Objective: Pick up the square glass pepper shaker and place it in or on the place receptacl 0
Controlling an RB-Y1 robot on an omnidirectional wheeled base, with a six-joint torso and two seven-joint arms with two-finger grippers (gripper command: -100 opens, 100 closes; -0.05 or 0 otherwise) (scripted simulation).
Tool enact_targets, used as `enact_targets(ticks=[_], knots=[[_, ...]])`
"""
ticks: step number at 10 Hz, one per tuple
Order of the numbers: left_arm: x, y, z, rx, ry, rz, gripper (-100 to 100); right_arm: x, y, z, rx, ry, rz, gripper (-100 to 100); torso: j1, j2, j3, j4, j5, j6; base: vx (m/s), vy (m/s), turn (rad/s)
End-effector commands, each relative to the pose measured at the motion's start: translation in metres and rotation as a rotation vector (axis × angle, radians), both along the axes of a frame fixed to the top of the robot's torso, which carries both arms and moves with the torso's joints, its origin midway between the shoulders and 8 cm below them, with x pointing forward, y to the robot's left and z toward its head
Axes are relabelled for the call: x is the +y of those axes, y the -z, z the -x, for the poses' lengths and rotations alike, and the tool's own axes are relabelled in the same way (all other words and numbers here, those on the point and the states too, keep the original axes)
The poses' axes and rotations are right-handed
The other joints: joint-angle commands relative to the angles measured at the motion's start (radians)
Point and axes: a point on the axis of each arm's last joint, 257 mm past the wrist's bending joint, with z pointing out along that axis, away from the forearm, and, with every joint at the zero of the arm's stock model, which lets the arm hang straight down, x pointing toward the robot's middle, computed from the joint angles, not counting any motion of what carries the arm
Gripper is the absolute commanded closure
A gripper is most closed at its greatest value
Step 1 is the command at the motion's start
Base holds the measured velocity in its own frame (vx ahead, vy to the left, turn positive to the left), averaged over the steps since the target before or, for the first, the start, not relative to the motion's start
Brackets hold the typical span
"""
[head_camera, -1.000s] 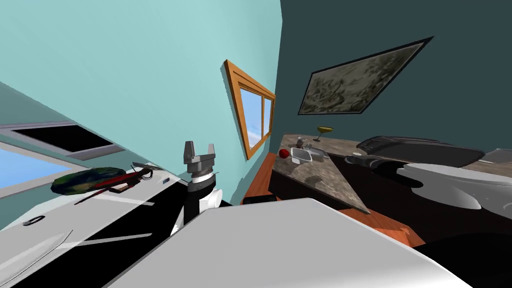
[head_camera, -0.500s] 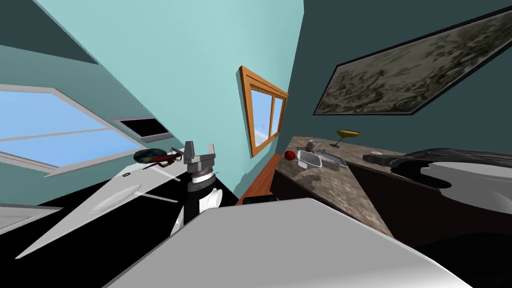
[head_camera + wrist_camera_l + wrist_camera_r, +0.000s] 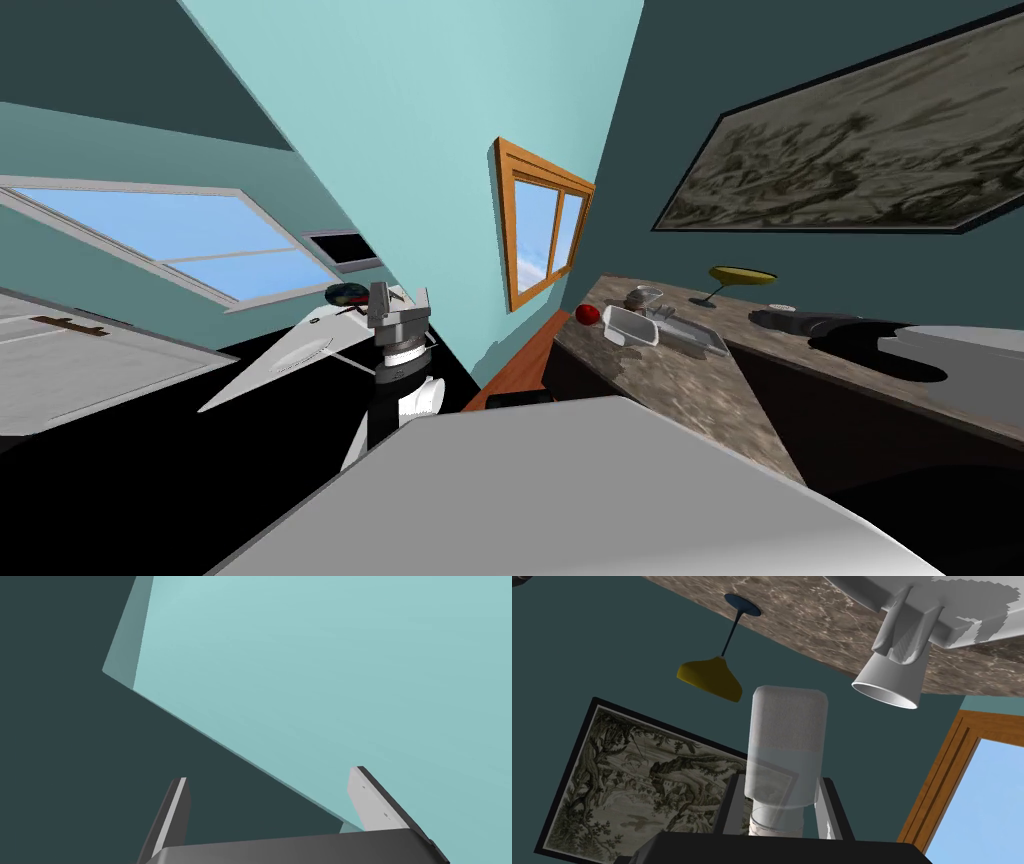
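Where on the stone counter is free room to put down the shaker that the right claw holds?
The near stretch of the counter, between the white tray and its near corner, is bare. The far end is crowded: red apple, tray, grey cup, yellow glass.

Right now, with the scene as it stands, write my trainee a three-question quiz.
1. True or false: the right gripper is shut on the shaker.
2. The left gripper is: A open; B shut empty; C shut on the shaker.
3. Fill in: the stemmed glass on the counter is ___ in colour.

Key: 1 true; 2 A; 3 yellow.
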Motion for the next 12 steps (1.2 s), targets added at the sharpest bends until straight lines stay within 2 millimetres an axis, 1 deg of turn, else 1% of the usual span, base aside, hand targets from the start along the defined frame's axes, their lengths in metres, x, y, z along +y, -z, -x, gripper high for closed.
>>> enact_targets(ticks=[1,2,3,4,5,6,8,9,10,12], knots=[[0.000,0.000,0.000,0.000,0.000,0.000,0,-0.009,-0.002,0.009,-0.005,0.023,-0.005,100,0.000,0.000,0.000,0.000,0.000,0.000,-0.039,-0.081,0.347],[0.000,0.000,0.000,0.000,0.000,0.000,0,-0.012,-0.001,0.015,-0.006,0.036,-0.009,100,-0.001,-0.001,0.000,0.000,0.000,-0.002,-0.051,-0.088,0.316],[0.000,0.000,0.000,0.000,0.000,0.000,0,-0.017,0.004,0.025,-0.003,0.056,-0.020,100,-0.002,0.000,0.000,0.000,-0.001,-0.001,-0.079,-0.083,0.375],[0.000,0.000,0.000,0.000,0.000,0.000,0,-0.017,0.004,0.025,-0.003,0.056,-0.020,100,-0.002,0.000,0.000,0.000,-0.002,-0.002,-0.062,-0.062,0.179],[0.000,0.000,0.000,0.000,0.000,0.000,0,-0.019,0.013,0.035,0.006,0.072,-0.035,100,-0.001,0.001,0.000,0.000,-0.001,0.001,-0.059,-0.045,0.231],[0.000,0.000,0.000,0.000,0.000,0.000,0,-0.018,0.024,0.045,0.019,0.082,-0.051,100,0.000,0.001,0.001,0.000,-0.002,0.000,-0.074,-0.050,0.360],[0.000,0.000,0.000,0.000,0.000,0.000,0,-0.014,0.043,0.056,0.044,0.088,-0.078,100,-0.001,0.001,0.000,0.000,-0.003,-0.001,-0.064,-0.058,0.244],[0.000,0.000,0.000,0.000,0.000,0.000,0,-0.015,0.037,0.053,0.038,0.084,-0.069,100,-0.002,0.001,0.000,0.000,-0.002,0.000,-0.019,-0.028,0.036],[0.000,0.000,0.000,0.000,0.000,0.000,0,-0.014,0.038,0.052,0.038,0.084,-0.072,-100,0.000,0.000,0.000,0.000,-0.001,0.002,-0.003,-0.005,-0.001],[0.000,0.000,0.000,0.000,0.000,0.000,0,-0.014,0.038,0.052,0.038,0.084,-0.072,-100,0.002,-0.001,-0.001,0.000,-0.001,0.002,0.000,0.000,0.000]])
